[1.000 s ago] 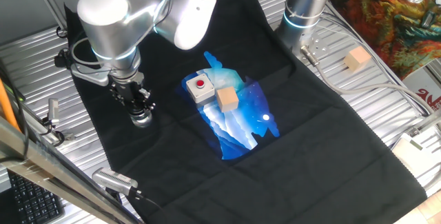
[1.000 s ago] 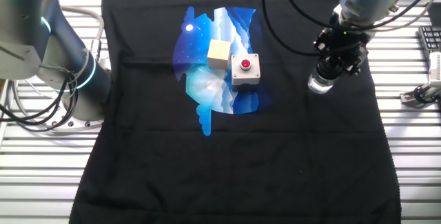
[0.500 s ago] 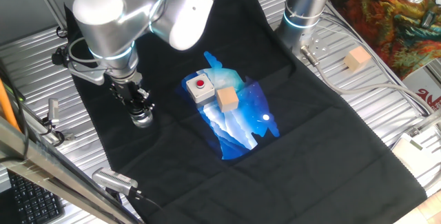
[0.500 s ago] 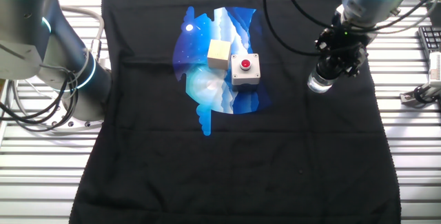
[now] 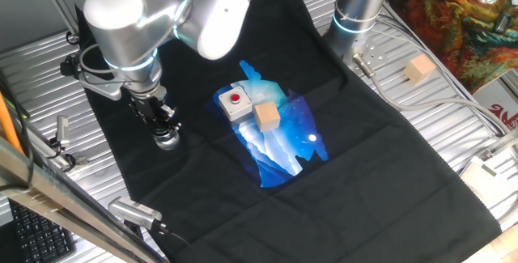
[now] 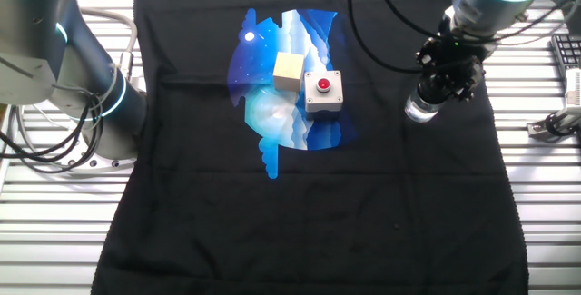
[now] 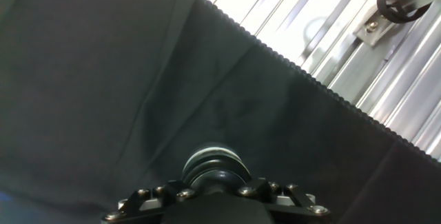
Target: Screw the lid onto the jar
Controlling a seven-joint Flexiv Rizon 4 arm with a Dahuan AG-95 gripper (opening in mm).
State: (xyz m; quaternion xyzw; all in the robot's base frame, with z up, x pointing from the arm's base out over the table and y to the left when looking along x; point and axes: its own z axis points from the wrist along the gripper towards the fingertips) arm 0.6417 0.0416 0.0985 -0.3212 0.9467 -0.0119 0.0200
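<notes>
The jar [image 5: 167,141] is a small clear glass cylinder standing upright on the black cloth at the left; in the other fixed view the jar [image 6: 419,109] is at the right. My gripper [image 5: 163,126] comes straight down onto its top, and its black fingers hide most of the lid in both fixed views. In the hand view the lid [image 7: 215,166] is a dark round cap with a pale rim, held between the jaws of my gripper [image 7: 215,184]. The gripper is partly open around it, with the lid sitting on the jar's mouth.
A grey box with a red button [image 5: 234,101] and a tan wooden cube [image 5: 266,116] sit on the blue patch mid-cloth. Another wooden cube [image 5: 419,69] lies far right on the metal slats. A second arm's base [image 5: 356,12] stands at the back. The cloth's edge [image 7: 324,89] runs close to the jar.
The arm's large joint has shifted slightly left and the wrist has turned a little over the jar. The jar and the other objects stay in place.
</notes>
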